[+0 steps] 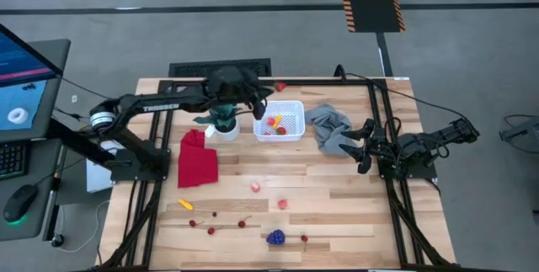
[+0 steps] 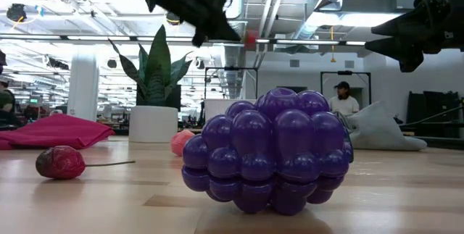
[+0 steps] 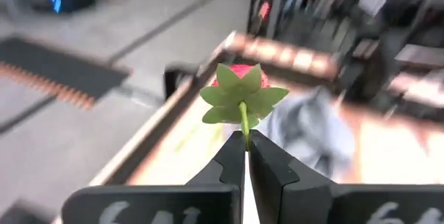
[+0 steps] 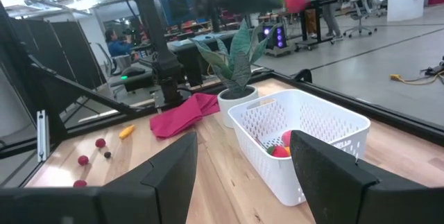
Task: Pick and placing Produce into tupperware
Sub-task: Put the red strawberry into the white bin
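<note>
My left gripper (image 1: 271, 89) is raised over the table's far edge, just beyond the white tupperware (image 1: 280, 120), and is shut on a red strawberry (image 1: 280, 86) with a green leaf cap (image 3: 243, 96). The tupperware holds a few red and yellow pieces (image 4: 281, 148). On the near half of the table lie a yellow piece (image 1: 184, 205), pink balls (image 1: 255, 187), dark red cherries (image 1: 210, 230) and the purple grape bunch (image 1: 275, 237). My right gripper (image 1: 364, 147) waits open at the table's right side. My left gripper pinches the strawberry's thin green stem (image 3: 244, 123) between its two fingertips (image 3: 267, 158). The fingers reach out about level, pointing toward the table's right. The strawberry sticks out past the fingertips, leaf cap facing the gripper, lifted clear of the table.
A potted plant (image 1: 224, 120) stands left of the tupperware and a red cloth (image 1: 198, 158) lies nearer the left side. A grey cloth (image 1: 330, 129) is bunched right of the tupperware, close to my right gripper. Black frame rails run along the table's edges.
</note>
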